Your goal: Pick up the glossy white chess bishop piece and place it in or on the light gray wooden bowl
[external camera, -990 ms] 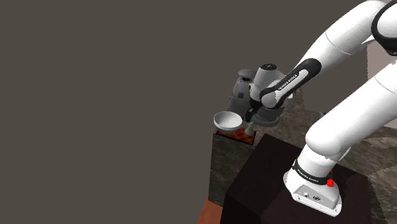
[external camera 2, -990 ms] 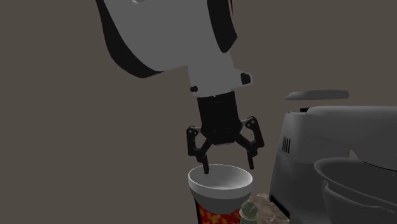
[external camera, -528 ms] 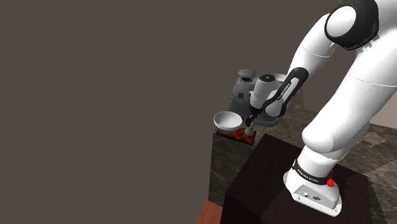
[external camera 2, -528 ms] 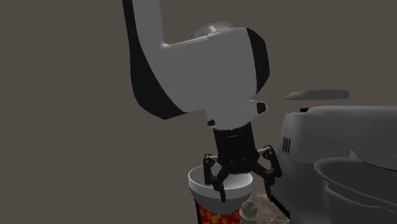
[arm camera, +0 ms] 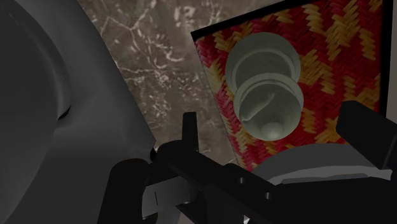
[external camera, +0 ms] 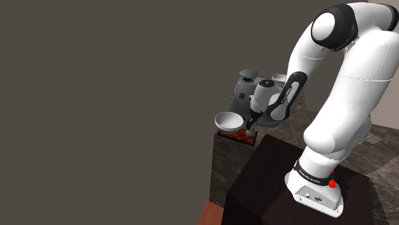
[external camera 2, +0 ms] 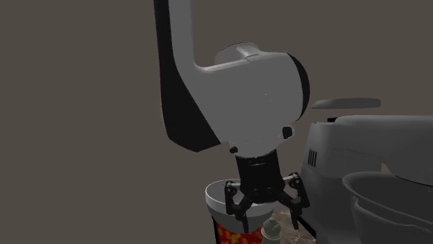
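Note:
A pale chess bishop [arm camera: 264, 90] stands upright on a red and yellow woven mat [arm camera: 321, 54], just beside the light grey bowl [external camera 2: 218, 197]. My gripper [external camera 2: 270, 220] is open and hangs right over the bishop [external camera 2: 272, 231], with one finger on each side of its top and neither touching it. In the shoulder view the gripper [external camera: 250, 125] sits low beside the bowl [external camera: 228, 119] at the counter's corner. From the wrist the gripper [arm camera: 277, 135] has the bishop's head between its spread fingers, and the bowl's rim [arm camera: 315, 164] shows close by.
A grey stand mixer [external camera 2: 368, 159] with its own mixing bowl [external camera 2: 388, 208] stands close to the gripper, on the second exterior view's right. The marbled counter [arm camera: 159, 57] ends just past the mat [external camera: 233, 135]. The dark stand [external camera: 281, 179] lies below.
The gripper has come down from above the bowl and shifted sideways over the bishop, staying open. The arm's upper links have swung upright.

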You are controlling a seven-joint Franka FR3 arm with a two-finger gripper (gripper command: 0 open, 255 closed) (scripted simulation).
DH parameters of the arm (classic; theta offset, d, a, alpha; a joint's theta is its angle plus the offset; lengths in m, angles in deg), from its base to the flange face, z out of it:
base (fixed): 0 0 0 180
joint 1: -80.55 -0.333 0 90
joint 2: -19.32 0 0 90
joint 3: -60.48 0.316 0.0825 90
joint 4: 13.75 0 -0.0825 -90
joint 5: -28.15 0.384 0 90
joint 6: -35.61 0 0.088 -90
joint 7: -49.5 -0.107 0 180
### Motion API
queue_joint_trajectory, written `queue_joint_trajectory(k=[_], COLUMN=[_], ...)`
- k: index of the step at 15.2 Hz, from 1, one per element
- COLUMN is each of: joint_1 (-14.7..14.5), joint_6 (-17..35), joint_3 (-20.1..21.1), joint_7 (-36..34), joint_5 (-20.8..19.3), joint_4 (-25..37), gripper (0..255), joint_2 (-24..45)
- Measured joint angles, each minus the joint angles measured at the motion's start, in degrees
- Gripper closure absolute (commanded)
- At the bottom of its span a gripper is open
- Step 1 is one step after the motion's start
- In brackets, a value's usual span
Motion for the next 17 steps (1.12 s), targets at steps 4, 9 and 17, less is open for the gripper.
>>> queue_joint_trajectory(k=[4,9,17], joint_1=[-0.06,-0.06,1.05], joint_6=[0.08,0.09,-1.58], joint_3=[-0.10,-0.12,2.06], joint_7=[-0.24,-0.26,4.78], joint_5=[-0.27,-0.29,5.44], joint_4=[0.06,0.09,-1.00], gripper=[255,255,255], joint_2=[0.12,0.12,-2.43])
